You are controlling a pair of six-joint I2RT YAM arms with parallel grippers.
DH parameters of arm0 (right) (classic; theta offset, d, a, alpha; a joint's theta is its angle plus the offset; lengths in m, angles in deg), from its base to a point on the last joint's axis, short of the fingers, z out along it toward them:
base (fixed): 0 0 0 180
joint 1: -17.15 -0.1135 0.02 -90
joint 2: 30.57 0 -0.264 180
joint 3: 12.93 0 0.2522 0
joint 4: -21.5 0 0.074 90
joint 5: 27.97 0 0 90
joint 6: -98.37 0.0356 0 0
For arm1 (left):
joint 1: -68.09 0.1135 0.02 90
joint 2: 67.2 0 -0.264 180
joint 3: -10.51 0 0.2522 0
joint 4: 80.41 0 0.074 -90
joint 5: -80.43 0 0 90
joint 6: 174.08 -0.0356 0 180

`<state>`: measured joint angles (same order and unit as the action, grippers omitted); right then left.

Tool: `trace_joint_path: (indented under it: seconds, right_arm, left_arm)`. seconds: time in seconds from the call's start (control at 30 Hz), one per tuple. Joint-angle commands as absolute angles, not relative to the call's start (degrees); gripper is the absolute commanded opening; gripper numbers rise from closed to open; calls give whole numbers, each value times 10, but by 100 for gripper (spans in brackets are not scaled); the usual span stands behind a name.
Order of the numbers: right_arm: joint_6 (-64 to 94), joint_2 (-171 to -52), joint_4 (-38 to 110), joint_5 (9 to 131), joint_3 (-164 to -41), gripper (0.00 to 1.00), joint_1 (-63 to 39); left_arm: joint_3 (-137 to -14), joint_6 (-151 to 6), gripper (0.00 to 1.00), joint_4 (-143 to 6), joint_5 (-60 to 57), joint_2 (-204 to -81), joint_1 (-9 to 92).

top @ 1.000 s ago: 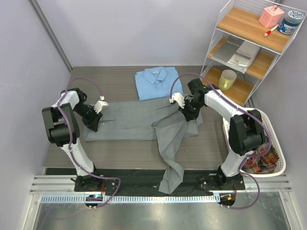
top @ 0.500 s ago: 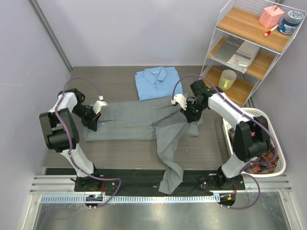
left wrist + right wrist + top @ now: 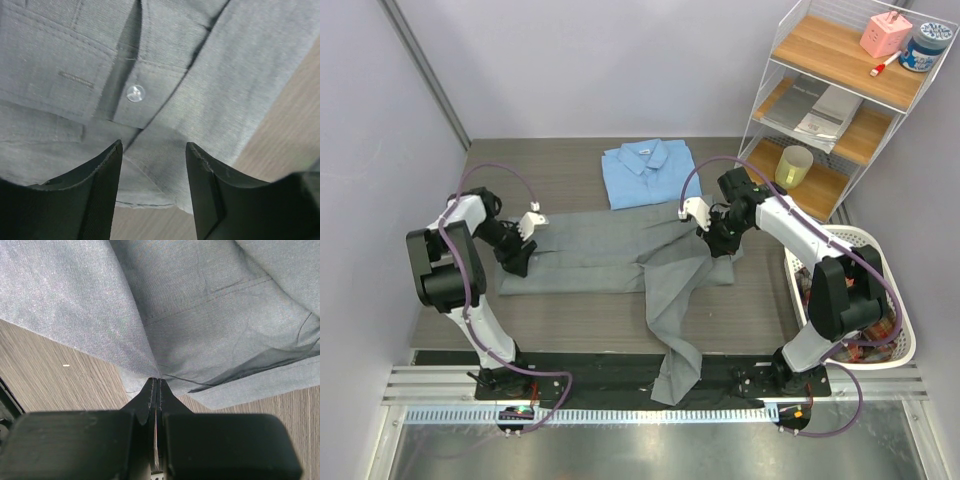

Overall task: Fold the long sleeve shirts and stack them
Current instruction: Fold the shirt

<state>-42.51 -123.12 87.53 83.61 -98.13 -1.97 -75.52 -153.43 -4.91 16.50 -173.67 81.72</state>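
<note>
1. The grey shirt (image 3: 610,262) is lying spread across the middle of the tabletop (image 3: 540,165), and one long part of it is hanging down over the near edge. The light blue shirt (image 3: 650,175) is sitting already folded just behind it, on the far side.
2. Compared with one second ago, the right claw (image 3: 156,382) is now standing a little higher and more to the right, at the right end of the grey shirt. It is closed and is pinching a fold of the grey cloth between its tips.
3. The left claw (image 3: 152,150) is staying at almost the same place, at the left end of the grey shirt. Its jaws are standing apart above the cloth near a button, and they are gripping nothing.
4. In my judgement the shirt is only being straightened. The folding is hardly beginning, and the stacking with the blue one is not yet done.
5. The white basket (image 3: 903,320), right of the tabletop, is holding a checked reddish cloth (image 3: 870,330). A yellow cup (image 3: 794,165) is standing on the shelf rack (image 3: 840,50) at far right, and I cannot tell what is inside it.
</note>
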Motion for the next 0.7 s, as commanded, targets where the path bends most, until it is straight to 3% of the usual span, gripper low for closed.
trace_joint_path:
  seconds: [0.0, 0.1, 0.2, 0.5, 0.67]
  right_arm:
    - [-420, -1232, 870, 844, -986, 1, -19]
    - [-417, -1234, 870, 844, -986, 1, -21]
    - [-415, -1234, 870, 844, -987, 1, -20]
    - [-413, -1232, 873, 840, -989, 1, -22]
    - [-412, -1225, 876, 837, -981, 1, -22]
  left_arm:
    - [-746, -1574, 56, -85, 158, -1736, 808]
    - [-725, -1594, 55, -97, 151, -1733, 803]
    - [-704, -1608, 46, -102, 138, -1728, 800]
    - [-694, -1613, 1, -56, 142, -1674, 810]
    - [-700, -1643, 0, -6, 170, -1631, 811]
